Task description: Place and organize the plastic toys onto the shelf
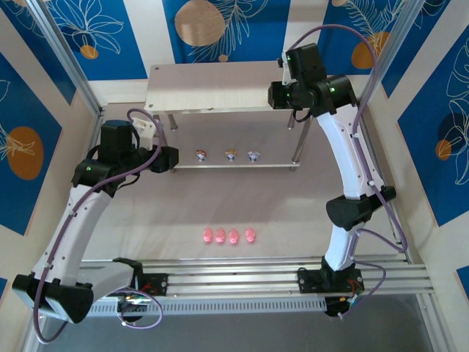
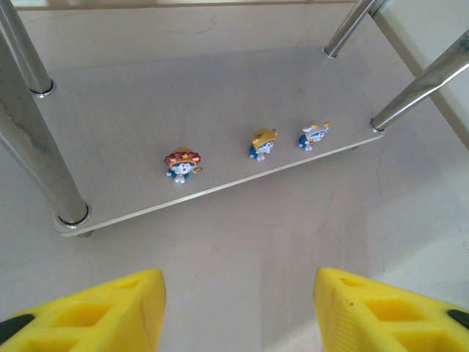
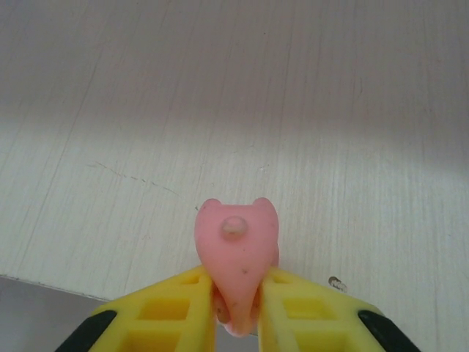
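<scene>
My right gripper [image 3: 238, 282] is shut on a pink pig toy [image 3: 236, 242], its yellow fingers pressing both sides. It holds the pig just over the shelf's pale wood-grain top board [image 3: 220, 110], near the board's right front edge [image 1: 242, 86]. Three whitish figurines stand in a row on the lower board [image 2: 146, 110]: a brown-topped one [image 2: 182, 163], an orange-topped one [image 2: 263, 142] and a blue one [image 2: 314, 136]. My left gripper [image 2: 239, 293] hovers open over the table in front of that board, with nothing between its fingers. Several pink pigs [image 1: 228, 236] lie in a row on the table.
Slim metal legs [image 2: 44, 169] rise at the shelf's corners, one close to my left gripper [image 1: 172, 158]. An aluminium rail [image 1: 242, 275] runs along the near table edge. Blue patterned walls close in the sides and back.
</scene>
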Robot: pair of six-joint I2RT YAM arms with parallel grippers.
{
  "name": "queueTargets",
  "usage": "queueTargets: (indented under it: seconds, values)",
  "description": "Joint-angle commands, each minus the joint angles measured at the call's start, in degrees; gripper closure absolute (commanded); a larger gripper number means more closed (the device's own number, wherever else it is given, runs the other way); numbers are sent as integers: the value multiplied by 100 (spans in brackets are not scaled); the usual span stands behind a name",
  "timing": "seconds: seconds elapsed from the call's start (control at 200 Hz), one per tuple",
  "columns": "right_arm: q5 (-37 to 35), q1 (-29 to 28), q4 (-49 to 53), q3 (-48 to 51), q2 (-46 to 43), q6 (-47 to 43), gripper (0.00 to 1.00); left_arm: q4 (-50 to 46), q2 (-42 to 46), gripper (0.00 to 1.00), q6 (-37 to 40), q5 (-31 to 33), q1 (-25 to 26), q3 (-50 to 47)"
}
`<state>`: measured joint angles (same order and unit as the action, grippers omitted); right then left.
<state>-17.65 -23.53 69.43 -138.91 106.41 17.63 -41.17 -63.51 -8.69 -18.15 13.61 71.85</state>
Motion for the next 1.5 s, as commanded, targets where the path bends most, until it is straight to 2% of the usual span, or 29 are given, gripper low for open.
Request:
queueTargets:
  seconds: [0.0,0.23,0.435,0.545,0.77,0.915,1.1,1.221,1.396,1.496]
  values:
    - [153,33,99,-57,228,5,71,83,16,44,-72,-195,-95,-75]
    - [126,40,-128,-41,344,3,69,65,14,44,-55,-228,-151,-92]
    - [161,41,-241,-38,424,37,61,30,22,43,-37,-237,-191,-91]
    - [199,40,-327,-7,372,61,50,24,31,42,-36,-230,-209,-92]
    - [319,50,-588,89,178,74,37,12,70,42,-28,-217,-210,-110]
    - [477,30,-1113,607,-410,102,31,-59,150,42,-27,-229,-215,-135]
    - [-289,-189,-1744,1828,-1773,-21,29,-175,512,41,-75,-524,-155,-460]
    - [-780,-508,-1834,2499,-2674,-120,29,-458,662,42,-155,-463,257,-825]
    - [-1394,-1174,-1190,3215,-3533,125,29,-269,902,43,-1031,161,1568,-1830]
    - [-1427,-1355,-940,3766,-3965,405,29,-13,1010,44,-1678,486,2177,-2486]
